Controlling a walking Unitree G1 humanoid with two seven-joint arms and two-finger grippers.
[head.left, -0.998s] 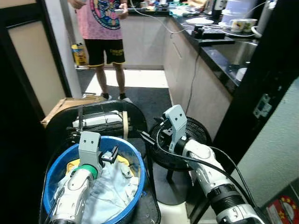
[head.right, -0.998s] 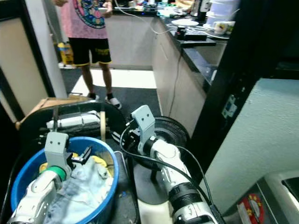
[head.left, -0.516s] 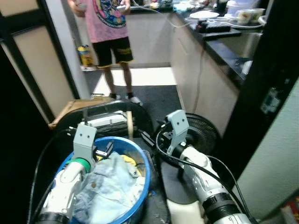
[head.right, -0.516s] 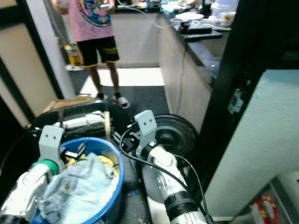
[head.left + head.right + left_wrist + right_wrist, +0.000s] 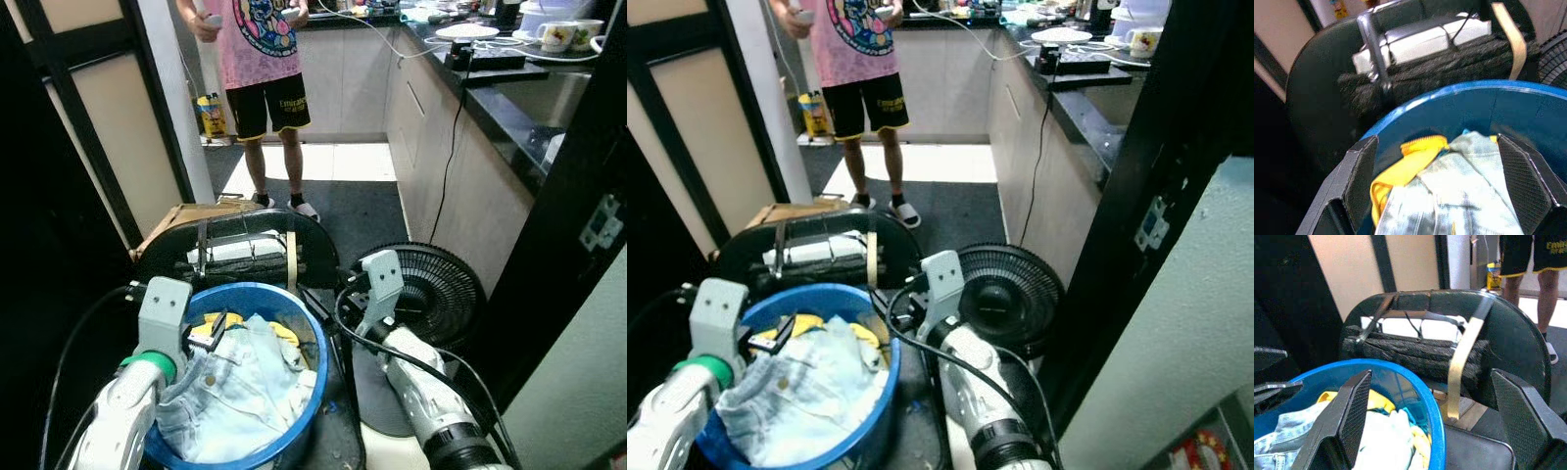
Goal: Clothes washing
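A blue basin [image 5: 290, 439] sits low in front of me, holding a light denim garment [image 5: 245, 392] and a yellow garment [image 5: 208, 323]. My left gripper [image 5: 217, 329] hangs over the basin's left side, open, fingers [image 5: 1359, 181] spread wide above the denim [image 5: 1459, 188] and holding nothing. Just outside the basin's right rim [image 5: 1422, 391] is my right gripper [image 5: 321, 298], also open and holding nothing, pointing toward the black seat behind the basin.
Behind the basin is a black rounded seat [image 5: 245, 230] with a dark roll and white bundle strapped on. A black floor fan [image 5: 436, 289] stands to the right. A person [image 5: 260, 59] stands in the aisle beside the kitchen counter [image 5: 509, 88]. A cardboard box [image 5: 181, 213] lies at the left.
The whole view has shifted as the camera moved. Both grippers keep their places by the basin and stay open.
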